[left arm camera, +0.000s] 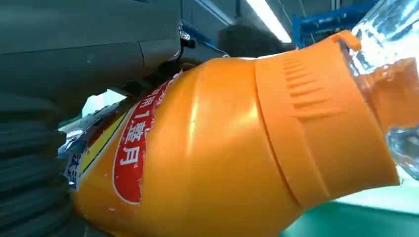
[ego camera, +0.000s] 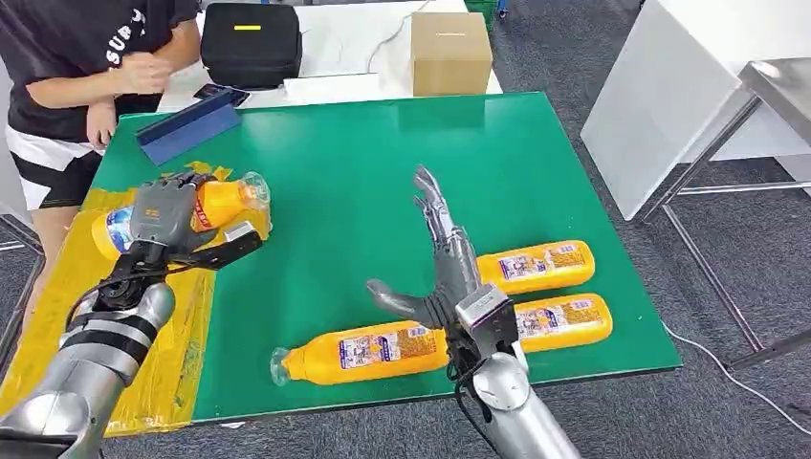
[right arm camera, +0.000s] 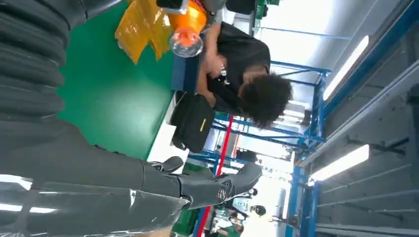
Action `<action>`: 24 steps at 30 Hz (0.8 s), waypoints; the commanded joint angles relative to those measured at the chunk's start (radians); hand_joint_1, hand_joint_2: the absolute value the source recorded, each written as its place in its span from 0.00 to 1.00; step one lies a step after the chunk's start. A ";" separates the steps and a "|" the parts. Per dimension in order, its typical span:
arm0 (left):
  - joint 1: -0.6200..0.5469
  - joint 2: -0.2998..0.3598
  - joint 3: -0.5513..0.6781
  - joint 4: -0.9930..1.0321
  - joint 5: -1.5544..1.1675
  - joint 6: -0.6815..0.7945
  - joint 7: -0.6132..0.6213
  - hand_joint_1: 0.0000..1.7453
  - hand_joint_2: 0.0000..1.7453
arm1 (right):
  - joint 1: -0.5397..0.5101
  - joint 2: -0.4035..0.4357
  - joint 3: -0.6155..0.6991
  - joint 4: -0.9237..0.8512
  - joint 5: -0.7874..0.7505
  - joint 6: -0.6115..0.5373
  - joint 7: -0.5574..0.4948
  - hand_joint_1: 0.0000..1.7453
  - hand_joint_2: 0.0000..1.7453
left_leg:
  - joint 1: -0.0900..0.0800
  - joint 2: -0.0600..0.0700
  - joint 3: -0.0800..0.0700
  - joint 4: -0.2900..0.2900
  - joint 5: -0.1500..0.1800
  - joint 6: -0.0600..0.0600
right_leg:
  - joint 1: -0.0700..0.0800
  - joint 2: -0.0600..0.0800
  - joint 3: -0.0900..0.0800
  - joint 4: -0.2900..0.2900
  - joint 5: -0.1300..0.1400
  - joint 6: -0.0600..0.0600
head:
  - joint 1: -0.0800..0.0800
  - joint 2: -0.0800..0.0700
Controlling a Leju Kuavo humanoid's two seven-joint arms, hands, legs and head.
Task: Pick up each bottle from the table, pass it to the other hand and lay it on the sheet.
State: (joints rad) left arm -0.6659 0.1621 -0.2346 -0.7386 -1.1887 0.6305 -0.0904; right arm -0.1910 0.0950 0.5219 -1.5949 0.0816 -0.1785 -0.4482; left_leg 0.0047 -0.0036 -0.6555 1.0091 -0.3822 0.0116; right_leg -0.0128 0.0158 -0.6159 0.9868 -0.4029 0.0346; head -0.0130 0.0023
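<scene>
My left hand [ego camera: 164, 212] grips an orange bottle [ego camera: 222, 202] over the yellow sheet [ego camera: 57, 316] at the table's left side; the left wrist view shows that bottle [left arm camera: 222, 148] close up, orange body with a clear end. My right hand [ego camera: 438, 253] is open, fingers stretched out flat, above the green table [ego camera: 344, 172]. Three more orange bottles lie on the table: one [ego camera: 368, 352] near the front edge, beside my right wrist, and two [ego camera: 536, 265] [ego camera: 564, 320] to the right of that hand. The right wrist view shows my right hand [right arm camera: 197, 185] and the held bottle's clear end [right arm camera: 185, 42] far off.
A person [ego camera: 91, 57] stands at the table's far left corner. A blue box [ego camera: 186, 126] lies on the far left of the table. Behind it on a white surface are a black case [ego camera: 251, 43] and a cardboard box [ego camera: 450, 53]. A white table [ego camera: 689, 86] stands at the right.
</scene>
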 commanded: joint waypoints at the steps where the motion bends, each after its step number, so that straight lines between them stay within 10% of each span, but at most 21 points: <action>1: -0.079 0.006 -0.008 0.143 -0.003 -0.005 0.004 1.00 1.00 | -0.010 -0.026 -0.008 -0.002 -0.005 0.004 0.002 0.00 1.00 | 0.000 0.000 0.003 0.000 -0.001 -0.001 | 0.001 -0.001 0.003 0.000 -0.001 -0.001 | 0.000 0.000; 17: -0.096 0.018 -0.011 0.220 -0.051 -0.069 0.067 1.00 1.00 | -0.010 -0.026 -0.008 -0.002 -0.008 0.012 0.002 0.00 1.00 | 0.001 -0.001 0.004 0.001 -0.002 -0.001 | 0.001 -0.002 0.004 0.000 -0.002 -0.001 | 0.000 0.000; 24: -0.019 0.001 0.199 0.410 0.116 -0.160 0.038 1.00 1.00 | -0.030 -0.019 0.009 0.008 0.002 0.002 0.006 0.00 1.00 | 0.000 0.001 0.004 -0.001 -0.002 0.000 | 0.000 0.000 0.004 -0.001 -0.001 -0.001 | -0.001 0.000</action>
State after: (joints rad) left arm -0.7006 0.1907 -0.1984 -0.4945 -1.2185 0.5387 0.0393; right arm -0.1855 0.0904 0.5215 -1.6167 0.0820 -0.1739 -0.4486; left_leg 0.0049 -0.0033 -0.6554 1.0091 -0.3822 0.0115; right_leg -0.0125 0.0160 -0.6160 0.9869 -0.4029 0.0345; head -0.0137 0.0023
